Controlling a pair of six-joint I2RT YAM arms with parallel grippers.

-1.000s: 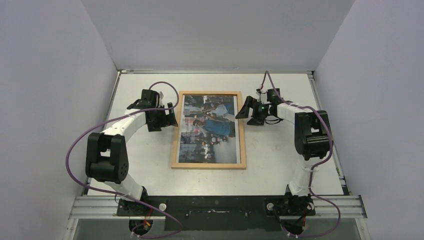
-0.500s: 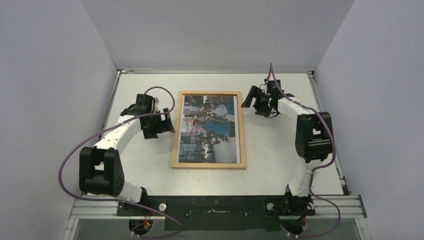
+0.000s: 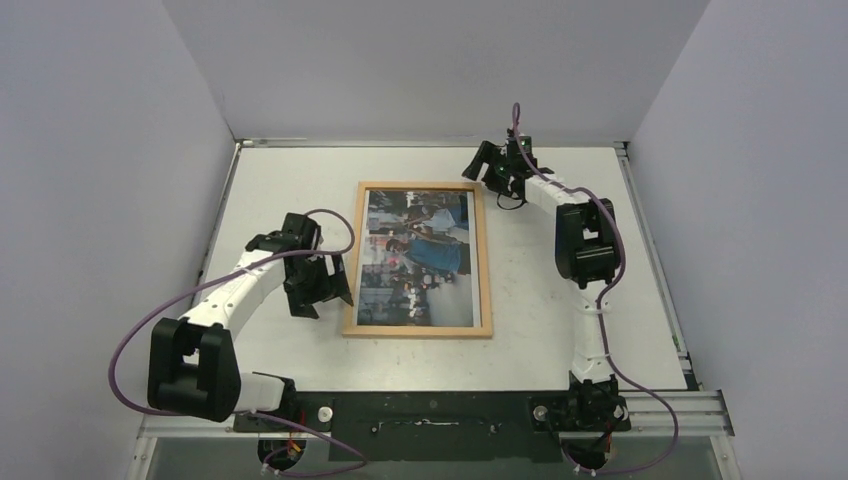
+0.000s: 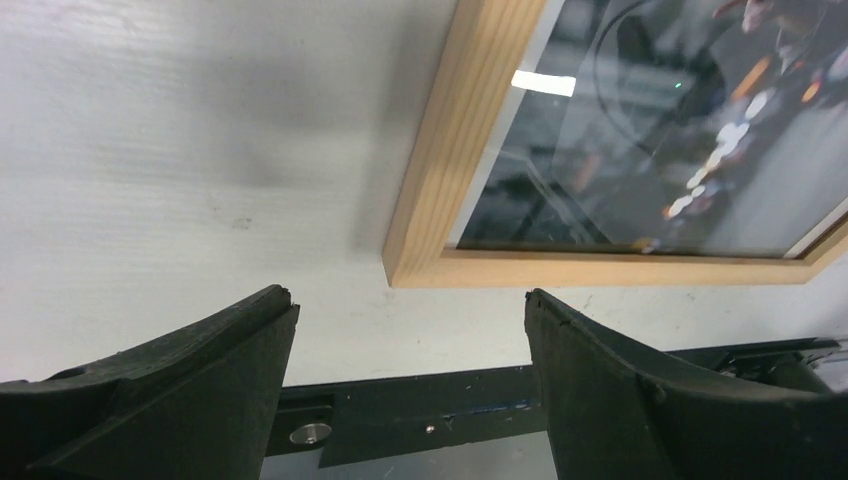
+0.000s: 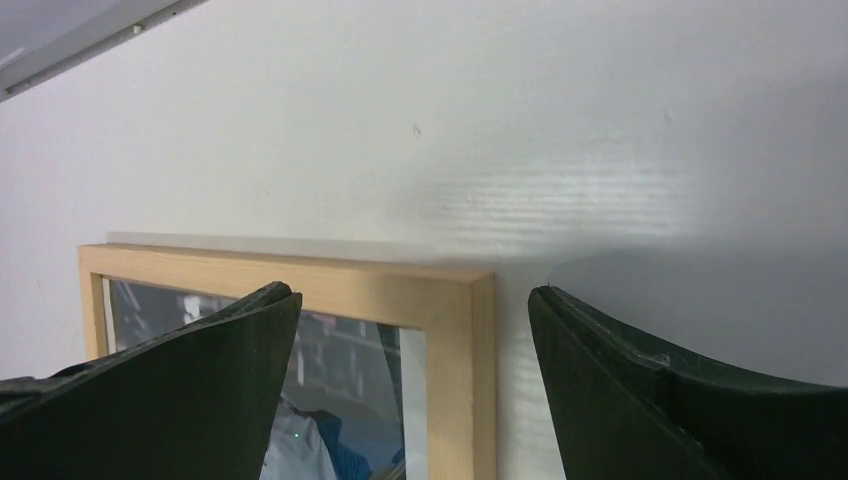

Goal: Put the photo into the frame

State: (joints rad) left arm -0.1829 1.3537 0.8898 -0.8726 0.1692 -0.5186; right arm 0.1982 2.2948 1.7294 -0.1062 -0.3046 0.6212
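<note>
Two grippers, jaws apart, both empty: left gripper at 8 o'clock of frame, right gripper at 1 o'clock. Photo lies inside frame. Purple cables trail. White table; pale grey walls.

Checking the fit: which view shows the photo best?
Top external: the whole photo lies inside the frame. Left wrist shows only its near-left corner under glare; right wrist only a far-right sliver.

Fingers spread wide apart; frame corner seen between them, flat on white table; photo inside frame.
</note>
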